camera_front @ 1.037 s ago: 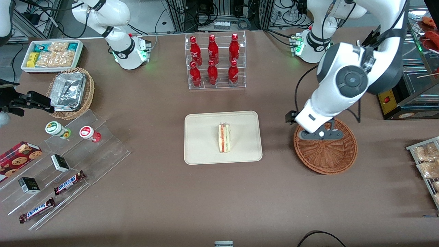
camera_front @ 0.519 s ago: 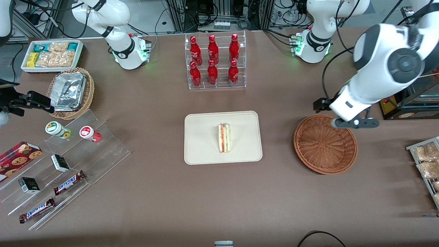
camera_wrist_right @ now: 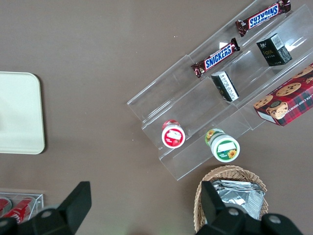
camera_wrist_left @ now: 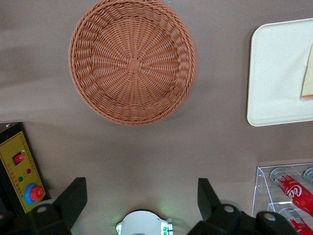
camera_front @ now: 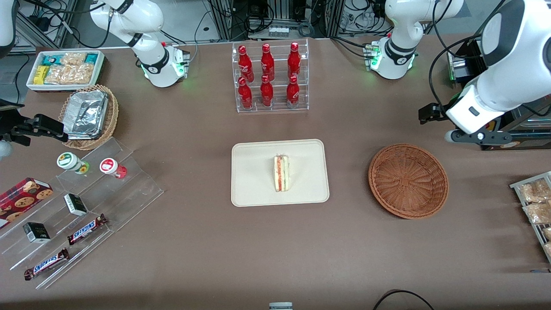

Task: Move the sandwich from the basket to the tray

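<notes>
The sandwich, a pale wedge with pink and green filling, lies in the middle of the cream tray. The reddish-brown wicker basket stands beside the tray, toward the working arm's end of the table, with nothing in it. My left gripper hangs high above the table, farther from the front camera than the basket and apart from it. It is open and holds nothing. The left wrist view looks down on the basket, the tray's edge and a sliver of the sandwich past the open gripper.
A clear rack of red bottles stands farther back than the tray. A control box with a red button sits near the gripper. A rack of bagged snacks is at the working arm's end. Acrylic steps with candy lie toward the parked arm's end.
The left gripper has risen off the basket and swung away toward the working arm's end of the table. The sandwich, tray and basket have not moved.
</notes>
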Tool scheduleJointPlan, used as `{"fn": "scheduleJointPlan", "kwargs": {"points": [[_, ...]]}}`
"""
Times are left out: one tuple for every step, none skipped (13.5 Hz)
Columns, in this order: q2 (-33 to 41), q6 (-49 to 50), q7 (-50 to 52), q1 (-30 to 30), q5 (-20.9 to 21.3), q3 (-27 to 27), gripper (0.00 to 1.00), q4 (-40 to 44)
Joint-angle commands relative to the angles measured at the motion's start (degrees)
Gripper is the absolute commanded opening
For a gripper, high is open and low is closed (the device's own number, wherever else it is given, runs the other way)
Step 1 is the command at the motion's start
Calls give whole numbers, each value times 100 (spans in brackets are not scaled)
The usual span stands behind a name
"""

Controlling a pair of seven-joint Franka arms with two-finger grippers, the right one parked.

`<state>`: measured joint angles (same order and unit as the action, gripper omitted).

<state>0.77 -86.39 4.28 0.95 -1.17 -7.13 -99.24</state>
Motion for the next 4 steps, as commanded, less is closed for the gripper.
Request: {"fn": "scheduleJointPlan", "kwargs": {"points": [[64,323,-103,19,21,185,100,238],[64,420,-112,54,21,282,100,343],[46,456,-112,133,21,404,100,423],[11,430,-112,160,21,501,100,441]]}}
